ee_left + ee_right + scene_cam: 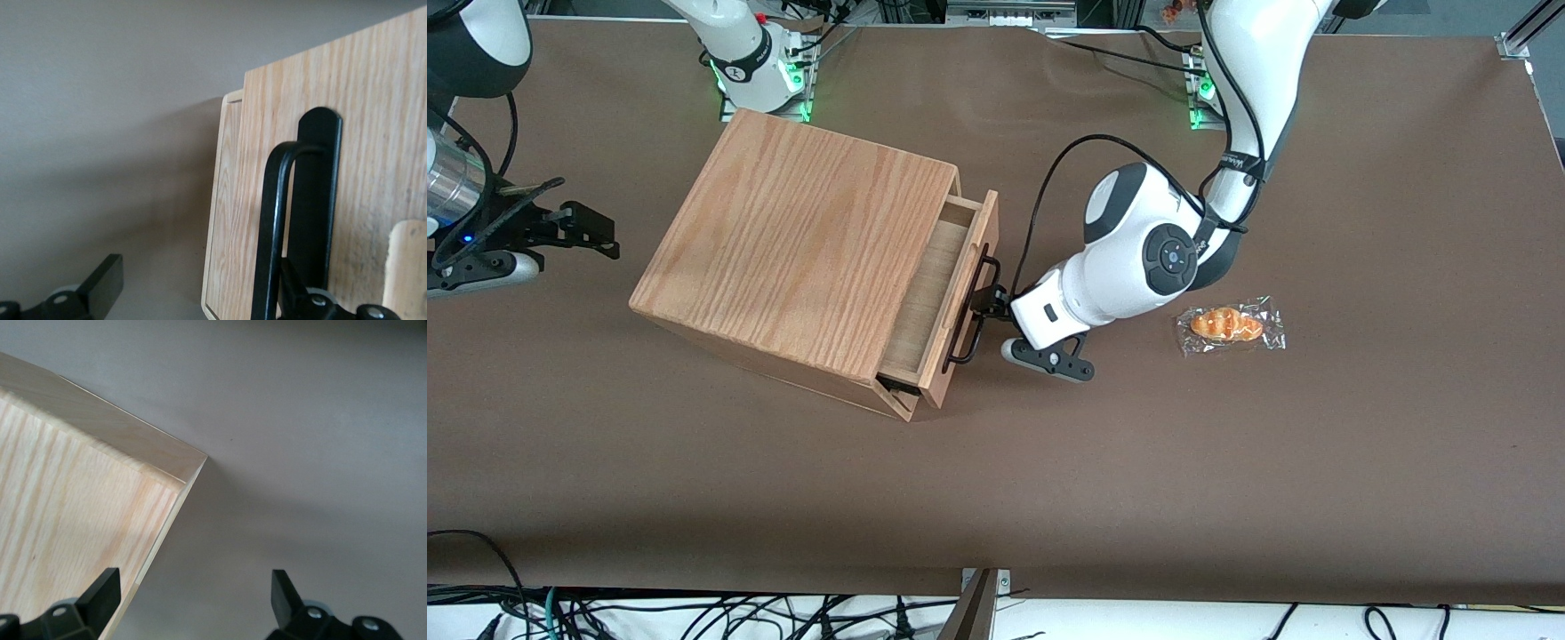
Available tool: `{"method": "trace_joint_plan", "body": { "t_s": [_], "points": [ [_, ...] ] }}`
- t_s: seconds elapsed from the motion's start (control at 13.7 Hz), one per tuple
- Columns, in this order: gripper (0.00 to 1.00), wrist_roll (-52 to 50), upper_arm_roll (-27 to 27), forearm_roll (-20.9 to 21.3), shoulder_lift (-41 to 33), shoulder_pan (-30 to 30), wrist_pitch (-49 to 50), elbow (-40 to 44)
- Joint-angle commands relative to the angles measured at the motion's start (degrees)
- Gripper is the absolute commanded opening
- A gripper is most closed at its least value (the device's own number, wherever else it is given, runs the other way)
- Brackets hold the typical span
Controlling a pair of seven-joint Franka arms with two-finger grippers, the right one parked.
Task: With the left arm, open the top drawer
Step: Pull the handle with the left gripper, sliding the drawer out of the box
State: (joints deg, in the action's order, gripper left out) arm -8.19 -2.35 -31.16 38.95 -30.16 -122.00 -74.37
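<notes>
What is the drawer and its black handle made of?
The top drawer looks like light wood with visible grain, probably unpainted. Its handle seems to be smooth black metal, though coated plastic is possible. The left arm's gripper is at that handle.

A: Front camera's high up, looking steeply down over the whole brown tabletop (1227,462) toward the robot bases.

B: And the left wrist camera?

A: Pressed right up against the oak-grain box cabinet's (800,240) thin black metal bar handle (273,227). Right wrist camera looks down on that same cabinet's corner, close.
</notes>
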Motion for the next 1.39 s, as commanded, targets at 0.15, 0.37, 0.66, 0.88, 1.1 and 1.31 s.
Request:
{"method": "trace_joint_plan", "body": {
  "t_s": [0.15, 0.37, 0.66, 0.88, 1.1, 1.31],
  "points": [
    [1.0, 0.89, -0.02, 1.8, 0.69, 2.12, 0.71, 1.69],
    [1.0, 0.89, -0.02, 1.8, 0.51, 3.26, 0.8, 1.6],
    [1.0, 0.8, -0.02, 3.3, 0.34, 4.49, 0.89, 1.34],
    [1.0, 0.8, -0.02, 3.3, 0.34, 5.37, 0.89, 1.25],
    [1.0, 0.89, -0.02, 3.3, 0.34, 5.9, 0.89, 1.25],
    [1.0, 0.89, -0.11, 3.39, 0.25, 6.6, 0.89, 1.25]
  ]
}}
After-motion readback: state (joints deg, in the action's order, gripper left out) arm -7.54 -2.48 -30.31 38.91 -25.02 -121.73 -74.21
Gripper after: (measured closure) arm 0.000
